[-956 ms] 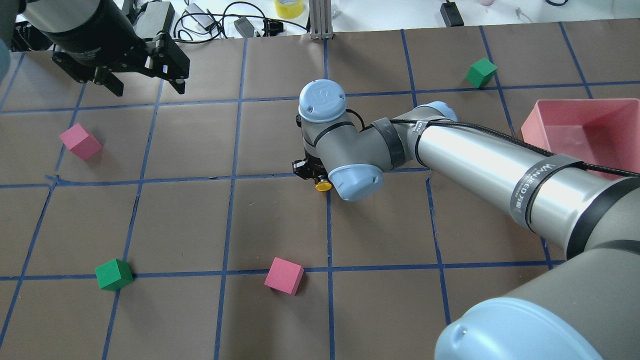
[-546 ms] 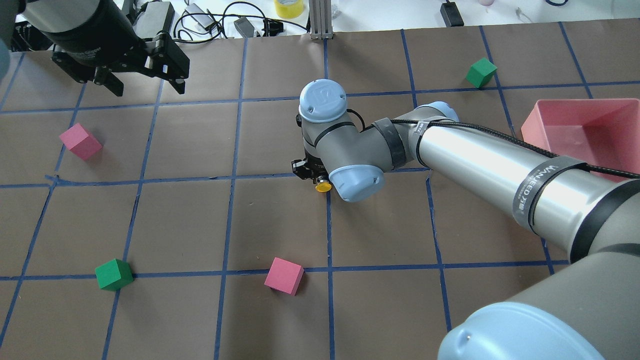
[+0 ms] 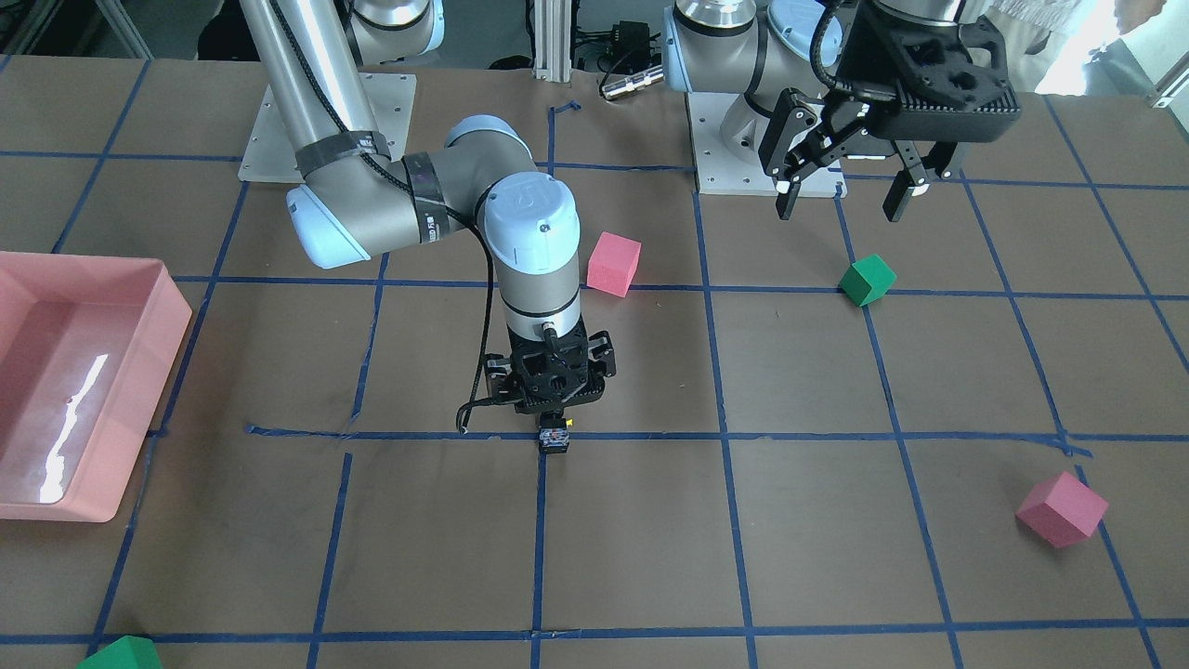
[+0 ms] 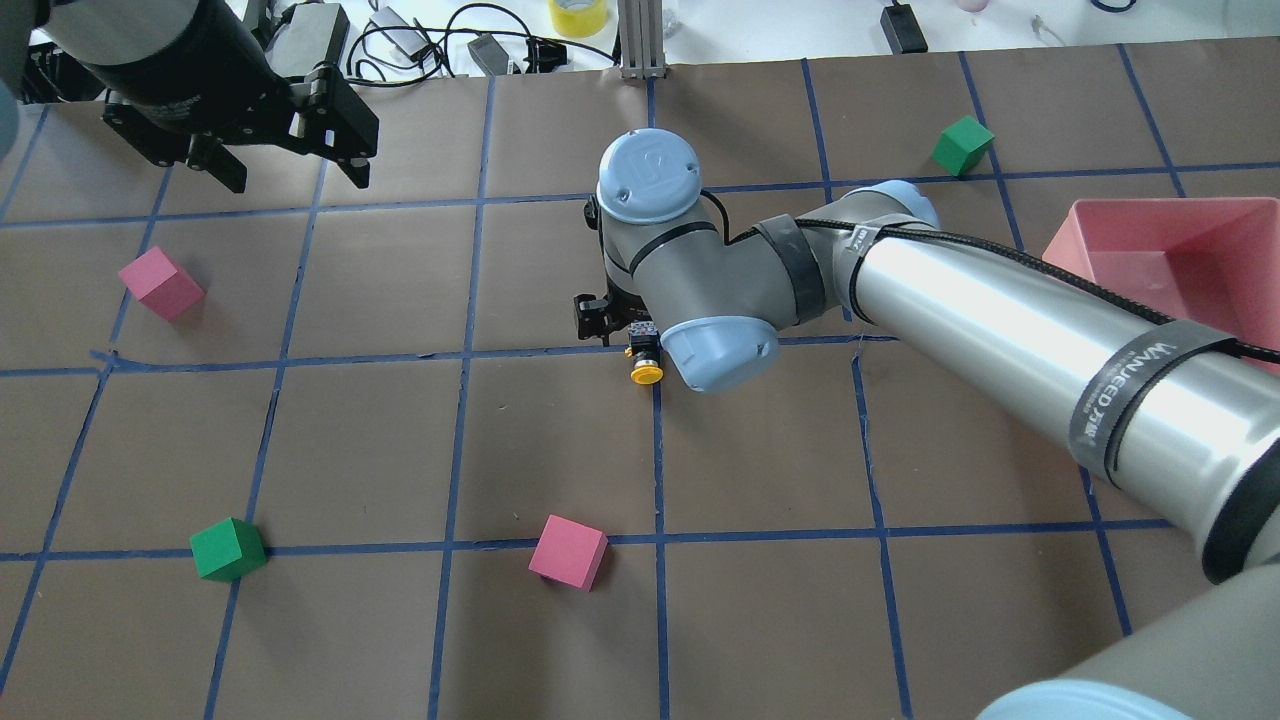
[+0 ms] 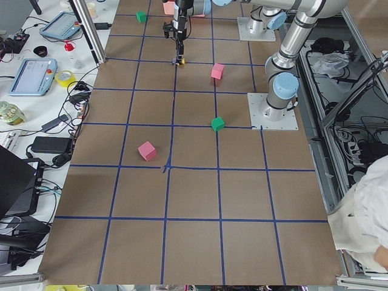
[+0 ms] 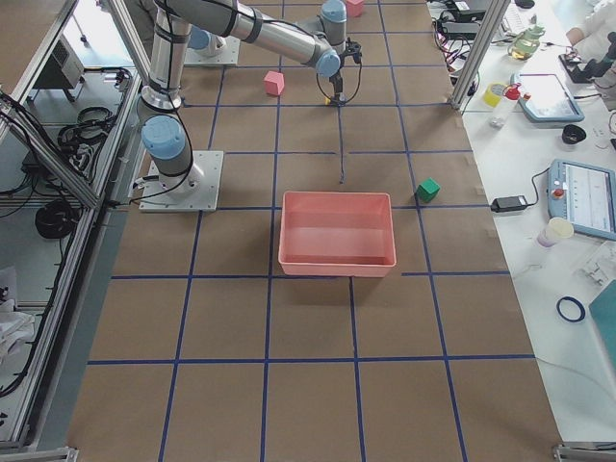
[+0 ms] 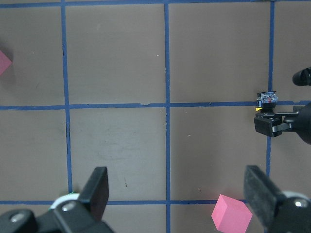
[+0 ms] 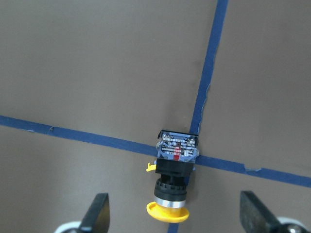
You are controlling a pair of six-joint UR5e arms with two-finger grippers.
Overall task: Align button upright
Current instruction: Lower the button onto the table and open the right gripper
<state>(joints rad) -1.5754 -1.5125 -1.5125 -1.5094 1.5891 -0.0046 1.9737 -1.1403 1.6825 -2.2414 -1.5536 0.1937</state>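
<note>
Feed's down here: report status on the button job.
Right gripper open, above button. Left gripper open, hovering far off. Button on its side on tape crossing, just released. Nearest pink cube well apart.

The desk [image 4: 560, 440] has a brown paper cover, and lines of blue tape [image 4: 400, 547] divide it into squares. Near its middle the button [image 4: 645, 358] lies on its side on a tape crossing, with the yellow cap towards the robot's edge. One pink cube [image 4: 161, 283] stands near the left edge. Another pink cube [image 4: 568, 551] and a green cube [image 4: 228, 549] stand closer to the robot's edge. A second green cube [image 4: 962, 144] sits near the far edge, and a pink tray [image 4: 1170, 228] at the right edge.
</note>
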